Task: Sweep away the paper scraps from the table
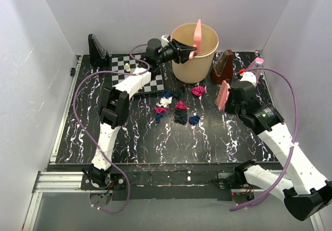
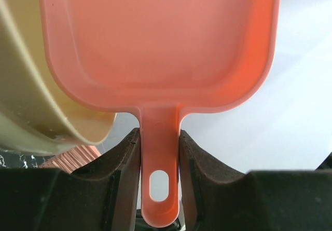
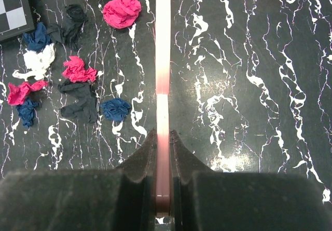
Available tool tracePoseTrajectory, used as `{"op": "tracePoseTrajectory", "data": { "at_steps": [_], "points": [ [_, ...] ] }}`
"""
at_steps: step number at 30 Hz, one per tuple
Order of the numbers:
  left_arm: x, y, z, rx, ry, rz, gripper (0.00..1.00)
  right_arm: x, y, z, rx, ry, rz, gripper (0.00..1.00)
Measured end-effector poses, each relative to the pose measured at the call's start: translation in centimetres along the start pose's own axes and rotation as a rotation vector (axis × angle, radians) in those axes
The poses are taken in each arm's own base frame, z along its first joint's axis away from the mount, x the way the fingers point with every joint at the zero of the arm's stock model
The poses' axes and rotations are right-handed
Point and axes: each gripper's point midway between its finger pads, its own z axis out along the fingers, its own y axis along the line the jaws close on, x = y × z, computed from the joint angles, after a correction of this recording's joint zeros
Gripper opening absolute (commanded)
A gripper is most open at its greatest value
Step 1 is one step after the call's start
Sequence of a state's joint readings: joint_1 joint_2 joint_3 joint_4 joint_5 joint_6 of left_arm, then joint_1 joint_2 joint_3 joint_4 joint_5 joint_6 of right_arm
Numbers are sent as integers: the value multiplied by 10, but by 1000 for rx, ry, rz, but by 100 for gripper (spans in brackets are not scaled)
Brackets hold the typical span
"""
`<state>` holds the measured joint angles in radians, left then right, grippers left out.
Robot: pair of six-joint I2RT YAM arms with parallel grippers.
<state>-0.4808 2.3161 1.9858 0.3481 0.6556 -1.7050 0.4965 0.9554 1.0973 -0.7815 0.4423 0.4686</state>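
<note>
The left hand is pinching the handle of a pink dustpan, one finger on each side of it. The pan stands upright at the rim of a beige bucket at the far side of the desk.

The right hand is clamped on a pink brush, seen edge-on from the wrist camera and reaching out over the desk towards the bucket.

The paper scraps all lie on the desk, left of the brush in the right wrist view and between it and the chessboard. Most sit in a loose cluster of magenta, dark blue, black and white lumps. One larger magenta lump sits apart, closer to the bucket. That larger lump is the one nearest the brush, though not touching it.
</note>
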Motion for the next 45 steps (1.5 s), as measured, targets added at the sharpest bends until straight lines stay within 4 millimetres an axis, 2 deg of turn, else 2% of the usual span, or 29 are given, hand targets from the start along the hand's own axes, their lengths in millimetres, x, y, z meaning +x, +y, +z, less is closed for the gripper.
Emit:
{"op": "tracePoseTrajectory", "data": {
  "at_steps": [3,11,17,19,22,26,29,32,34,36,38,41,45],
  "points": [
    [1,-5,2,6,14,-7,0,0,0,0,0,-1,1,1],
    [11,-46,-1,2,22,195,0,0,0,0,0,-1,0,1],
    [33,-43,-22,-129,64,356,0,-4,-3,-5,-4,-22,-19,1],
    [46,-42,-36,-197,68,440,0,-8,-5,-9,-3,-41,-37,1],
    [76,-52,-63,-269,77,607,0,-24,-6,-18,-4,-86,-58,1],
    [119,-79,-109,-300,90,825,0,-52,-6,-34,-15,-178,-67,1],
    [140,-85,-157,-340,79,976,0,-64,-8,-47,-33,-240,-66,1],
    [144,-66,-199,-432,55,1063,0,-73,-7,-64,-82,-304,-65,1],
    [141,-36,-221,-533,50,1088,0,-80,-3,-75,-135,-358,-60,1],
    [143,-5,-234,-619,76,1097,0,-83,3,-83,-192,-399,-68,1],
    [152,36,-244,-713,145,1101,0,-84,12,-92,-268,-437,-81,1],
    [166,80,-255,-798,241,1098,0,-88,32,-101,-382,-463,-103,1],
    [180,116,-268,-864,321,1106,0,-89,63,-97,-510,-437,-137,1]
  ]
}}
